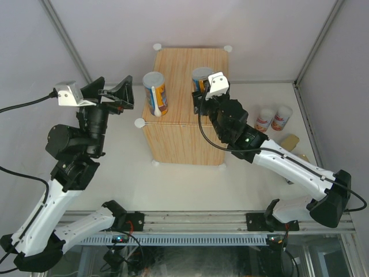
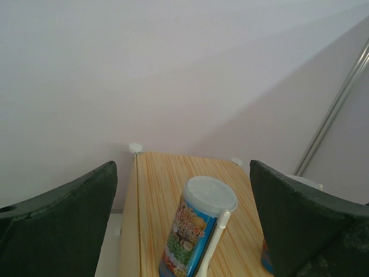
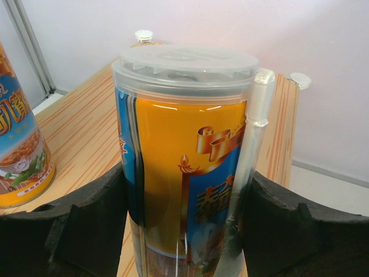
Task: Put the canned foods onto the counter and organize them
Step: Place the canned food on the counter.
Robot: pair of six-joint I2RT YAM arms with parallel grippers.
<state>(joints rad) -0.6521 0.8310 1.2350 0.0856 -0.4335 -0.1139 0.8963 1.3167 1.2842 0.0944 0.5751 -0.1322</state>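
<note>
The counter (image 1: 185, 60) is a light wood-grain box with white corner knobs. One tall blue-orange can (image 1: 155, 92) with a white spoon stands upright on its left part. My right gripper (image 1: 203, 97) is shut on a second tall can (image 1: 202, 74) over the counter's right part. In the right wrist view the pads (image 3: 92, 213) press both sides of this can (image 3: 184, 150); its base is hidden. My left gripper (image 1: 118, 95) hangs open left of the counter. In its wrist view the standing can (image 2: 199, 231) lies ahead, between its wide-apart jaws.
Two short white-red cans (image 1: 264, 120) (image 1: 282, 117) stand on the table right of the counter. A flat gold tin (image 1: 290, 141) lies just in front of them. White walls and metal frame posts close in the back and sides.
</note>
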